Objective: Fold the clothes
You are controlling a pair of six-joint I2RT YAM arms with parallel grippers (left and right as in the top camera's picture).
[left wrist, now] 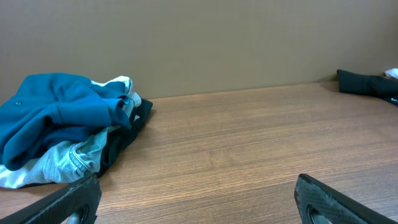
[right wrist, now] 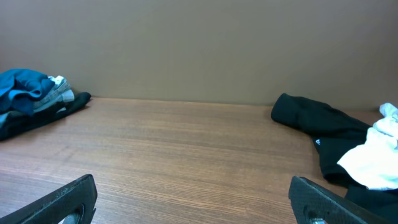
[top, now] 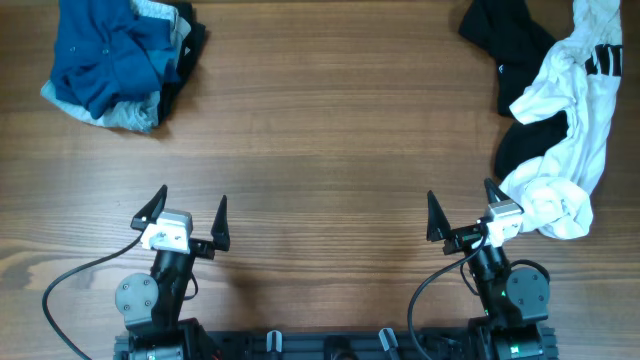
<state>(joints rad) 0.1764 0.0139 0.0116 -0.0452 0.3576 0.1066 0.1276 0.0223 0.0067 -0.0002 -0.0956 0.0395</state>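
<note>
The white shirt [top: 570, 150] is seen crumpled just beside the right gripper [top: 460, 192], which, like the left gripper [top: 192, 197], is held spread wide apart.

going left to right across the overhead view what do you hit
blue and grey clothes pile → left gripper → right gripper → white lettered shirt; the black garment overlaps the shirt, so it is left out

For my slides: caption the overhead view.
Left gripper and right gripper open, empty; white lettered shirt crumpled at right, blue pile far left.
</note>
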